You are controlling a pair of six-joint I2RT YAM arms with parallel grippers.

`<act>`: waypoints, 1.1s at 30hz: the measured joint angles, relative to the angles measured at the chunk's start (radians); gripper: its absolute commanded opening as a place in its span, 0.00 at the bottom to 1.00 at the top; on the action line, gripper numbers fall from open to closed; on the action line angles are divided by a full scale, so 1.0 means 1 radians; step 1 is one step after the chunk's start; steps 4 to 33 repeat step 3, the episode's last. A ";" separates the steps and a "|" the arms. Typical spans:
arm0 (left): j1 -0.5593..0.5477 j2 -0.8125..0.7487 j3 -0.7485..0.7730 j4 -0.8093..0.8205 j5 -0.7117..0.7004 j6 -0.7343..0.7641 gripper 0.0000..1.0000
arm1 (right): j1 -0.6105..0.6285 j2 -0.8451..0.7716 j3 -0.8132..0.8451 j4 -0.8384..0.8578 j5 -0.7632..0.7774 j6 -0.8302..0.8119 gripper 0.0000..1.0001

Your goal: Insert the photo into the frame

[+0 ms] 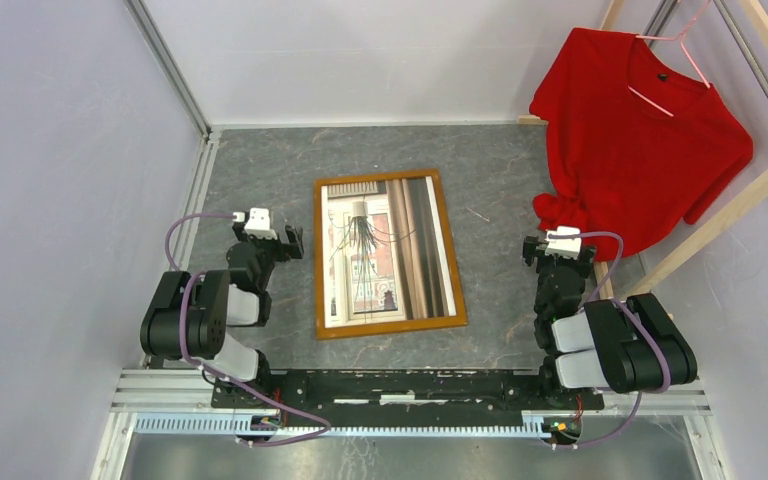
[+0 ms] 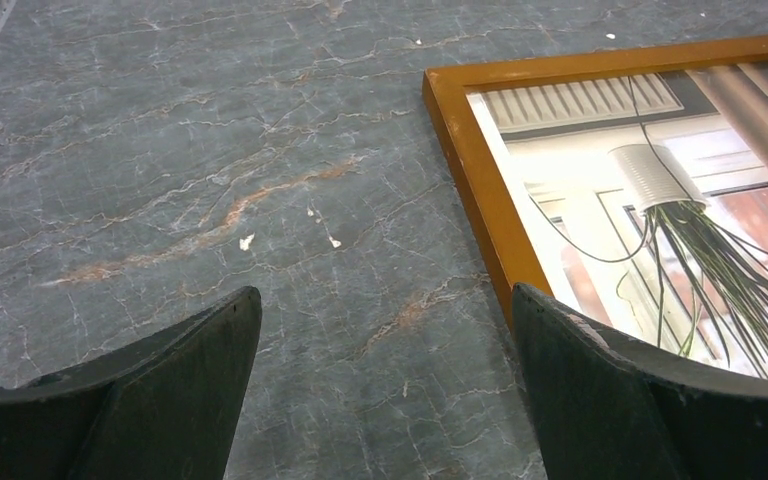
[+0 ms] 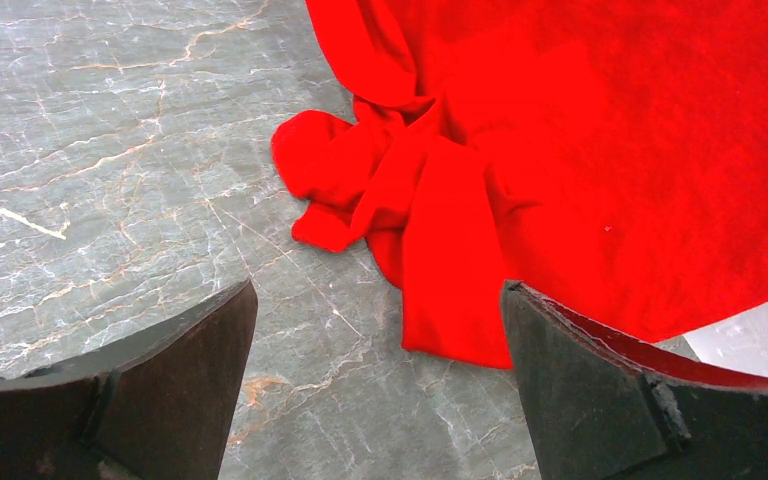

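A grey marble-patterned tabletop [image 1: 260,170], veined in white and rust, fills the centre of the top view, boxed in by plain pale lilac walls [image 1: 60,150] at left and rear. A metal post [image 1: 170,70] runs up the upper-left corner. At upper right, a red T-shirt [image 1: 640,130] hangs from a pink hanger [image 1: 695,65] on a pale wooden rack [image 1: 760,190], its hem bunched on the tabletop. The light is soft and even.
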 measured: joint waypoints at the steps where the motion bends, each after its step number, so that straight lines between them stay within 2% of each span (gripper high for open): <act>1: 0.000 0.000 0.002 0.000 0.000 0.000 1.00 | 0.000 0.000 0.000 0.000 0.000 0.000 0.98; 33: 0.000 0.001 0.005 0.000 0.000 0.000 1.00 | 0.000 0.000 0.000 0.000 0.000 0.000 0.98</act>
